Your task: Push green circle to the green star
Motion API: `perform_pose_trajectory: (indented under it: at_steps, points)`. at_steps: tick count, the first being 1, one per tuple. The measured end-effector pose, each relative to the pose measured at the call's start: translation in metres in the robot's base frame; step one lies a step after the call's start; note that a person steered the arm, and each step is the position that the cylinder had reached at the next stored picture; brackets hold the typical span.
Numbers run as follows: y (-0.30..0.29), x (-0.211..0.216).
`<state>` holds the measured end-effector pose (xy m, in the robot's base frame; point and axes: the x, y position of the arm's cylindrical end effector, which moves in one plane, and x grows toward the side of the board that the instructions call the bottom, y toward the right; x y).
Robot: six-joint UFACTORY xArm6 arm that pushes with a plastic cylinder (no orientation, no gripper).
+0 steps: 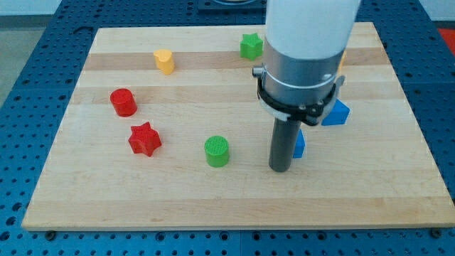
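The green circle [217,151] stands on the wooden board [142,199] a little below the middle. The green star [250,46] lies near the view's top, above and right of the circle. My tip [279,168] rests on the board to the right of the green circle, a short gap apart from it. The arm's wide body hides the board behind it, just right of the green star.
A yellow block [164,61] lies at the top left. A red circle [123,102] and a red star [144,139] lie at the left. A blue block [337,113] and another blue block [299,144] sit right beside the rod, partly hidden.
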<state>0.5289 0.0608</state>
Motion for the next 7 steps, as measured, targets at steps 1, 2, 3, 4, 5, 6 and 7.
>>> perform_pose_trajectory:
  at_steps: [1, 2, 3, 4, 5, 6, 7]
  points:
    - [-0.014, -0.01]
    - [-0.059, 0.004]
    - [-0.088, 0.006]
    - [-0.075, 0.0]
    - [-0.073, -0.024]
    - [-0.09, -0.031]
    - [-0.133, -0.008]
